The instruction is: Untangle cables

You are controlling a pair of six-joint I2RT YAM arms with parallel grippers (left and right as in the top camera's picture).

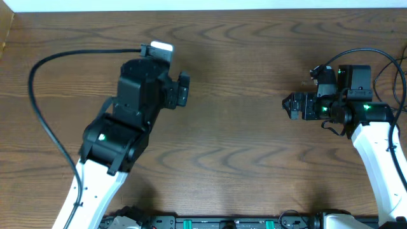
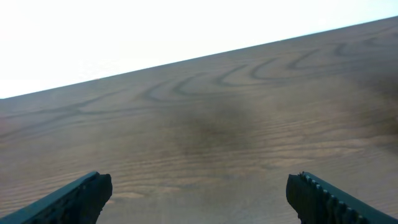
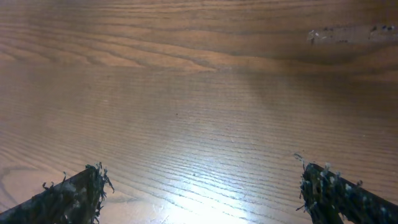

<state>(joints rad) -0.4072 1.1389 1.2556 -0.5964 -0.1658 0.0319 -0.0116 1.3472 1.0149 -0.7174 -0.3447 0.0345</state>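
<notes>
Wood table (image 1: 241, 127): brown, strong grain, fills all 3 views. Pale strip beyond its far edge in overhead + left wrist view.
L arm (image 1: 127, 121): on left half of table. Black upper body on white lower link, angled up from bottom edge twd far side. Small green light on it.
L gripper (image 2: 199, 184): jaws wide apart, nothing betw them. Both dark fingers (image 2: 81, 198) poke in at bottom corners of its wrist view. Only wood betw + ahead of them, up to table's far edge.
R arm (image 1: 375, 140): on right side. White link rises from bottom right, black wrist w/ green lights points left twd table centre.
R gripper (image 3: 202, 177): jaws spread wide too, holding nothing. Its fingers (image 3: 68, 198) sit at bottom corners of its view w/ ragged, frayed-looking edges. Only wood grain + a bright glare patch betw them.
L arm wire (image 1: 38, 95): thick black lead from top of L arm. Sweeps out left in a big loop, then back down beside white link. Part of rig.
R arm wires (image 1: 381, 63): thin black leads arcing over R wrist near right edge, attached to arm.
Scuff (image 3: 348, 32): pale smeared mark on wood, top right of right wrist view, well ahead of fingers.
Cables: task's cords not seen in any view, can't tell where they are.
Spacing: the 2 grippers well apart, one each side of table centre.
</notes>
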